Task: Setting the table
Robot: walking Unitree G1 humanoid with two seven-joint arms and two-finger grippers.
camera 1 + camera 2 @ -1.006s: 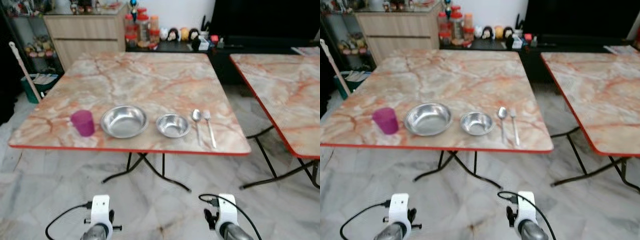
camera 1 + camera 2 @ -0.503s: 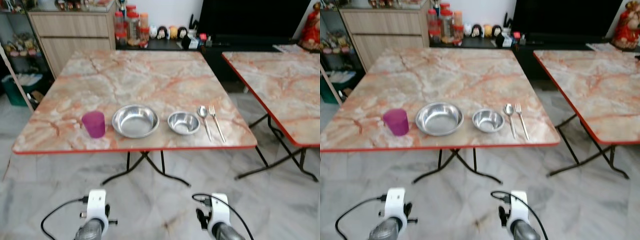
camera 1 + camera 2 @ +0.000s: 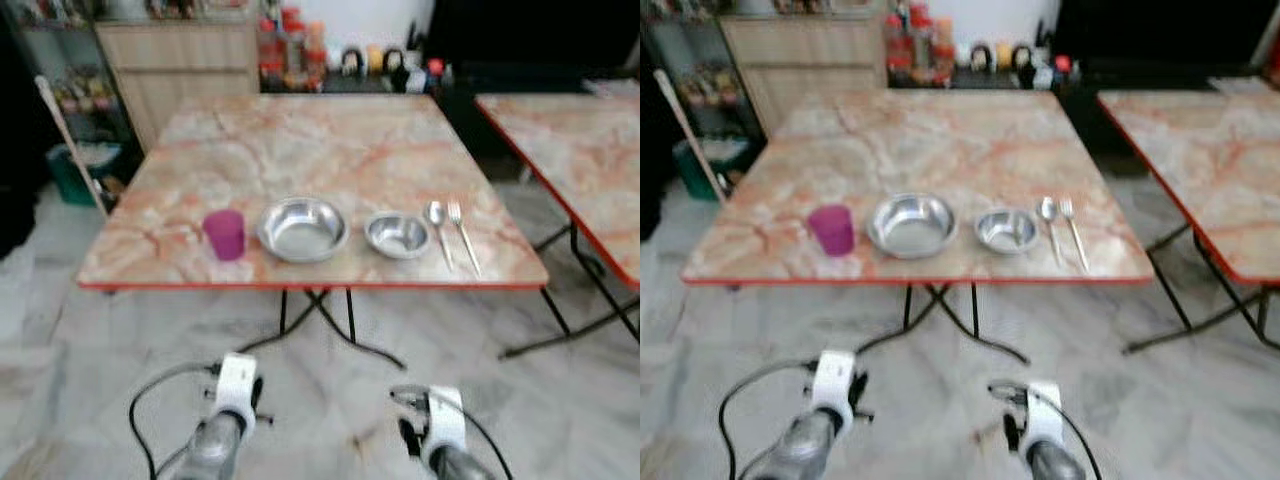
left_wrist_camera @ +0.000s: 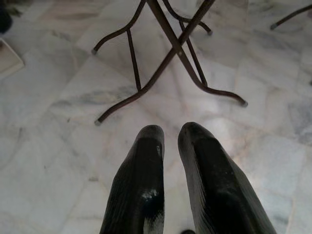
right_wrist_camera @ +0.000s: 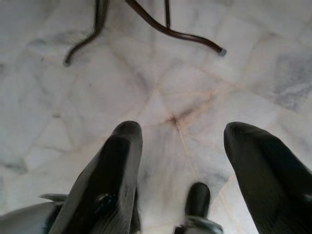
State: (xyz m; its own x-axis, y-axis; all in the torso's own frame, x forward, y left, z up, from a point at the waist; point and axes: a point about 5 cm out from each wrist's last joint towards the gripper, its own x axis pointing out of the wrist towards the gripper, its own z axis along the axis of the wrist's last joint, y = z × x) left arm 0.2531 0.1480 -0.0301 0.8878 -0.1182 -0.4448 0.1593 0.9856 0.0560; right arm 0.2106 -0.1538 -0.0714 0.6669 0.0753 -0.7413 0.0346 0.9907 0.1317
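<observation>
Along the near edge of a marble-patterned table [image 3: 320, 140] stand a purple cup [image 3: 224, 234], a large steel bowl [image 3: 303, 228], a small steel bowl [image 3: 398, 233], a spoon [image 3: 438, 226] and a fork [image 3: 462, 235], in a row from left to right. Both arms hang low in front of the table, over the floor. My left gripper [image 4: 167, 136] is shut with nothing between its fingers. My right gripper [image 5: 183, 134] is open and empty above the tiles.
A second marble table [image 3: 590, 150] stands to the right, across a gap. The near table's dark folding legs [image 4: 170, 53] cross under it on the marble floor. A wooden cabinet [image 3: 180, 70] and a shelf with jars [image 3: 300, 50] lie behind. A stick [image 3: 70, 140] leans at the left.
The whole picture has shifted and blurred as the camera moved; the table and its dishes now sit a little farther right and higher. The dishes keep their order.
</observation>
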